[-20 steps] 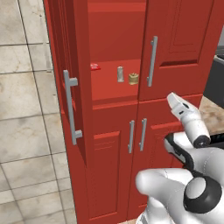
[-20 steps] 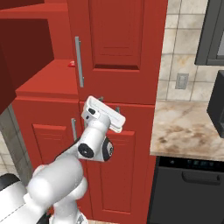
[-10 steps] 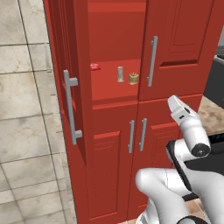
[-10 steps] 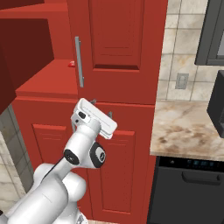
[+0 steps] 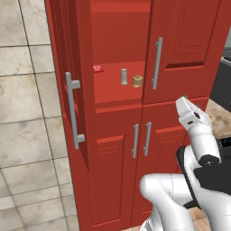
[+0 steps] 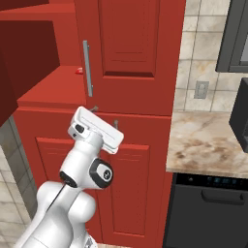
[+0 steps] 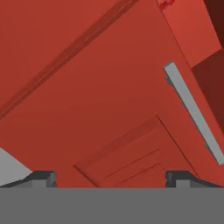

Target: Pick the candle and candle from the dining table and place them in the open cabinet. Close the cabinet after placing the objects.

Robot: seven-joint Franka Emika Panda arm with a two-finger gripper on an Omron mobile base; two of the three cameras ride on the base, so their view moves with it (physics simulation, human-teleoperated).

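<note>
Hanging spread and empty, the gripper [image 7: 109,177] is sitting right of the open door [image 5: 67,90], whose handle [image 5: 73,109] is running vertically.

Robot arm raised in front of the red cabinet

The cabinet [image 6: 131,58] has a shut panelled door with a long vertical silver bar handle [image 6: 87,69]; to its left a red inner shelf [image 6: 51,89] lies exposed, a small red item [image 6: 79,71] at its back. The white end effector [image 6: 97,129] sits before the lower doors, its fingers spread. To the right, a marbled worktop [image 6: 206,145] over a dark appliance [image 6: 210,208].
</note>
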